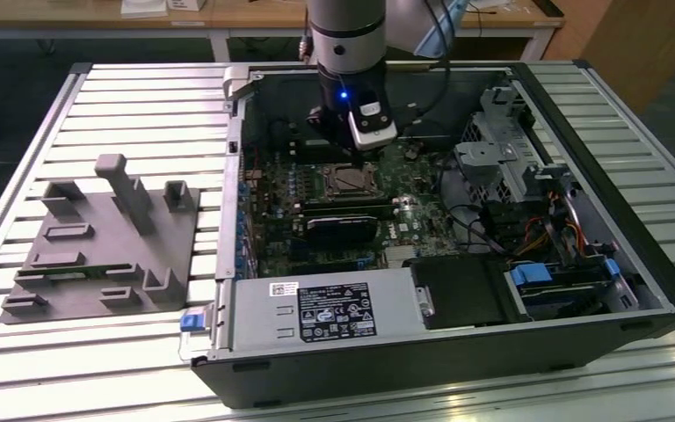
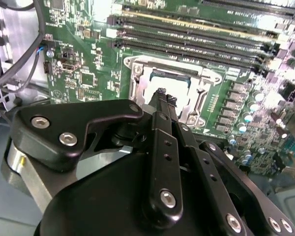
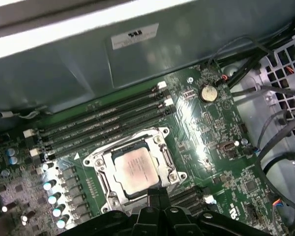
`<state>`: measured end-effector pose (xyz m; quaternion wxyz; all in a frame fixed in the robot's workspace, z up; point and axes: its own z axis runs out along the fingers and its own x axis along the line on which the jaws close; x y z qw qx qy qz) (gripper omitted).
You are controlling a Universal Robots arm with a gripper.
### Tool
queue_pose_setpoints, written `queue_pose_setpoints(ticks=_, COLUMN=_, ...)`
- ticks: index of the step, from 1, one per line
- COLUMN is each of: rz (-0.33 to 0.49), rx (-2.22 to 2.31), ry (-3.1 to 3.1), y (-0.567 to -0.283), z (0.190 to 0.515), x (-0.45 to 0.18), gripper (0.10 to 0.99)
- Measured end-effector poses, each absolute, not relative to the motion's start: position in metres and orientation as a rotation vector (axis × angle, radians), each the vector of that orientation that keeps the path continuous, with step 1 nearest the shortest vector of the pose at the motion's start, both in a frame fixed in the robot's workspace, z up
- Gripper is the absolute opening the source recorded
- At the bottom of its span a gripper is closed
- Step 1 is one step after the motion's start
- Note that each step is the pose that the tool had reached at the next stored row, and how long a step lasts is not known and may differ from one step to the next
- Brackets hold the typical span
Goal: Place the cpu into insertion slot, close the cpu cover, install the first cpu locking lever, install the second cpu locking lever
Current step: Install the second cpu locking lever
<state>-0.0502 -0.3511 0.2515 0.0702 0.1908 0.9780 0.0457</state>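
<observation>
Jaws pressed together, nothing between them: gripper hangs low over the motherboard inside the open computer case, its tip just above the near edge of the insertion slot. Cpu, silvery-grey top up, lies seated flat in that slot just beyond the tip, with the cpu cover down around it as a silvery frame, its window showing the chip in both wrist views. Long black memory slots run beyond the socket from the tip; grey fixture block stands outside the case, well apart, on the slatted table.
</observation>
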Motion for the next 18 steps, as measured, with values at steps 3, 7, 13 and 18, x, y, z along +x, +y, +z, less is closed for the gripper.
queue_pose_setpoints(ticks=3, rz=0.138, rx=0.571, ry=2.943, y=-0.356, z=0.249, x=-0.050, gripper=0.106)
queue_pose_setpoints(ticks=7, rz=0.139, rx=0.563, ry=2.945, y=-0.362, z=0.245, x=-0.050, gripper=0.106)
queue_pose_setpoints(ticks=13, rz=0.140, rx=0.545, ry=2.949, y=-0.369, z=0.239, x=-0.052, gripper=0.106)
queue_pose_setpoints(ticks=18, rz=0.141, rx=0.539, ry=2.950, y=-0.370, z=0.234, x=-0.058, gripper=0.106)
